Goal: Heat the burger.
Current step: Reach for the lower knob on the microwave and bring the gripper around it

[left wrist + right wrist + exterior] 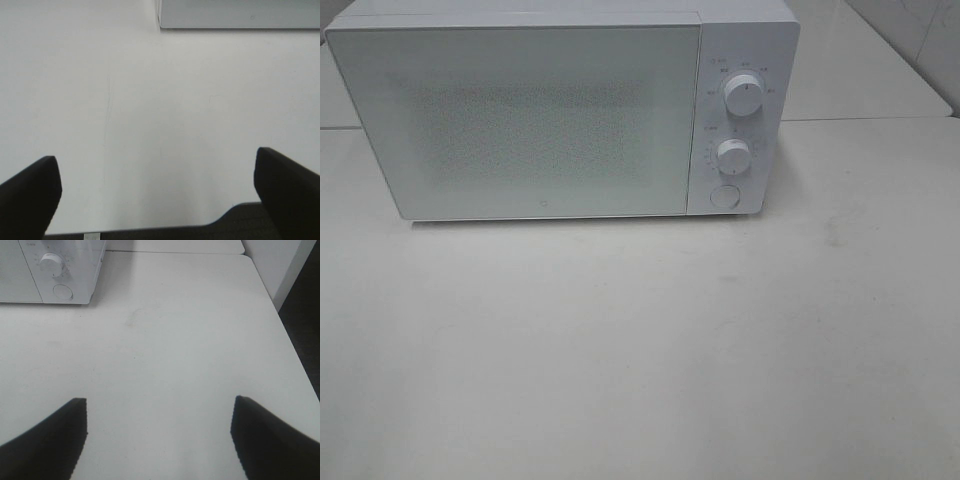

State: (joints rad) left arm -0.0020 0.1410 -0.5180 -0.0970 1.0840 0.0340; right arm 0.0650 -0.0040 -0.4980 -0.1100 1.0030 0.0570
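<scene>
No burger shows in any view. A white microwave (pixel 560 110) stands at the back of the white table (pixel 640 340) with its door shut; two round knobs (pixel 744 95) and a round button sit on its right panel. Neither arm appears in the high view. In the left wrist view my left gripper (pixel 157 185) is open over bare table, with the microwave's lower edge (pixel 240 15) ahead of it. My right gripper (pixel 159 425) is also open over bare table, and the microwave's knob panel (pixel 62 275) lies ahead and to one side.
The table's right edge (pixel 295 355) drops off to a dark floor in the right wrist view. A seam between tabletops (pixel 865 118) runs behind the microwave. A tiled wall (pixel 920 30) rises at the far right.
</scene>
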